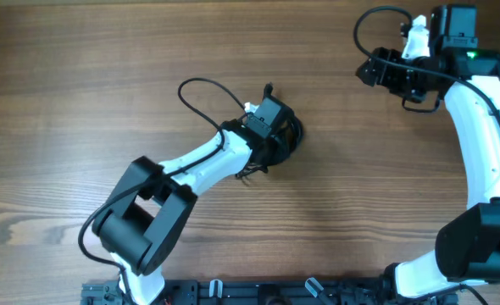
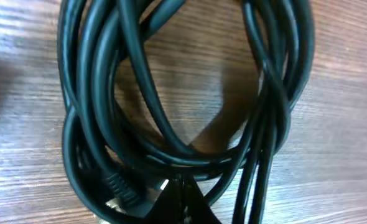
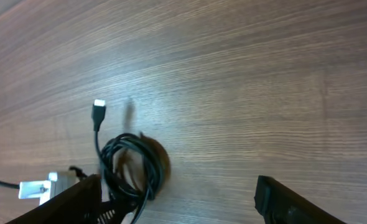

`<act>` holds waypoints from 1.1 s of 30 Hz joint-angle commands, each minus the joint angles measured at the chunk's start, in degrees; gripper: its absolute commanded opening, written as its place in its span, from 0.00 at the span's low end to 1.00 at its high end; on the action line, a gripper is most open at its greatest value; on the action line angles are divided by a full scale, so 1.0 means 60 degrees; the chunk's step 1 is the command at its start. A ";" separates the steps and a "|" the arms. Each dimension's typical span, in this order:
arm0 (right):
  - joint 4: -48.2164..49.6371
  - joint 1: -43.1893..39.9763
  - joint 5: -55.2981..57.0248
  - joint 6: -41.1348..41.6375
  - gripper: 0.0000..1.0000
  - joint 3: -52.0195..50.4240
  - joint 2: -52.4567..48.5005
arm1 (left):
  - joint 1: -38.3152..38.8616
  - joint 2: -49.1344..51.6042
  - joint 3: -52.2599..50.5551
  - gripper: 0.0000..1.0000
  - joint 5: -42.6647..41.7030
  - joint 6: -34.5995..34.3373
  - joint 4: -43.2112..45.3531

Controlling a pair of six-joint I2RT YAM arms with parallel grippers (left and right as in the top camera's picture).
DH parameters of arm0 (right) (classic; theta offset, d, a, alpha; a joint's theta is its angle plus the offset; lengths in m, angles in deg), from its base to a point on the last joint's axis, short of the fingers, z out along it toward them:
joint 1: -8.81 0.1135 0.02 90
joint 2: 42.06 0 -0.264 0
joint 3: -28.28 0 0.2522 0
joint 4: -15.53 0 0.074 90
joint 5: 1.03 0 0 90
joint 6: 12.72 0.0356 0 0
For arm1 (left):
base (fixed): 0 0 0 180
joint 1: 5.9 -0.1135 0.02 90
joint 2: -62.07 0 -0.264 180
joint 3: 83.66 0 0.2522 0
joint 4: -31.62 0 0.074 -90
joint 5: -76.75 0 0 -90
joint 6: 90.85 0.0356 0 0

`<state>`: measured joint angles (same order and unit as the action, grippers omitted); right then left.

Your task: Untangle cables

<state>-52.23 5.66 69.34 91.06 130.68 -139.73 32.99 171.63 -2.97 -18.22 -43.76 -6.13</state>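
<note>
Coiled thin black cables (image 2: 87,74) lie directly beneath the nearer left pincer (image 1: 277,135), its grip unreadable; the right pincer (image 3: 177,182), spread apart, hangs well away.

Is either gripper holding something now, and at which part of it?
Right gripper: open, holds nothing. Left gripper sits on the coiled cables, but whether it grips them cannot be told.

Robot lab bench, wood-grain table (image 1: 80,68), two robot arms (image 1: 203,159)
</note>
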 commanded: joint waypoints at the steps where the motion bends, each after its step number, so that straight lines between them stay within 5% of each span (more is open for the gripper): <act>1: 0.0142 0.0291 -0.0051 -0.0044 0.81 -0.0025 -0.0062 | 0.0007 0.0557 0.0025 0.04 0.0157 -0.1002 -0.0080; 8: 0.0142 0.0994 -0.0051 -0.0051 0.81 -0.0025 -0.0062 | -0.1053 -0.0506 0.0036 0.10 -0.0878 0.0335 -0.0259; 9: 0.0164 0.1209 -0.0047 -0.0051 0.81 -0.0025 -0.0062 | -0.1461 -0.1031 0.0036 0.04 -0.1075 0.0863 -0.0514; 15: 0.0492 0.2251 0.0022 0.0004 0.80 -0.0025 -0.0062 | -0.3402 -0.1519 -0.0036 0.04 -0.1355 0.0907 -0.1858; 20: 0.0579 0.3242 0.0091 0.0240 0.67 -0.0025 -0.0397 | -0.3512 -0.1417 -0.0058 0.04 -0.1497 0.0922 -0.1421; 24: 0.0535 0.4044 0.0058 0.0277 0.47 -0.0025 -0.1377 | -0.3512 -0.1417 -0.0058 0.04 -0.1490 0.1093 -0.1257; 28: 0.0306 0.4153 0.0630 0.0619 0.45 -0.0025 -0.1767 | -0.3446 -0.1417 -0.0058 0.04 -0.1705 0.1129 -0.1118; 33: 0.0062 0.1894 0.0659 0.0980 0.50 0.0109 -0.1428 | -0.2528 -0.1417 -0.0058 0.34 -0.2594 0.3220 0.0277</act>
<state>-51.53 24.19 72.96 95.47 130.62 -149.52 14.11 162.36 -2.88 -30.53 -32.99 -7.37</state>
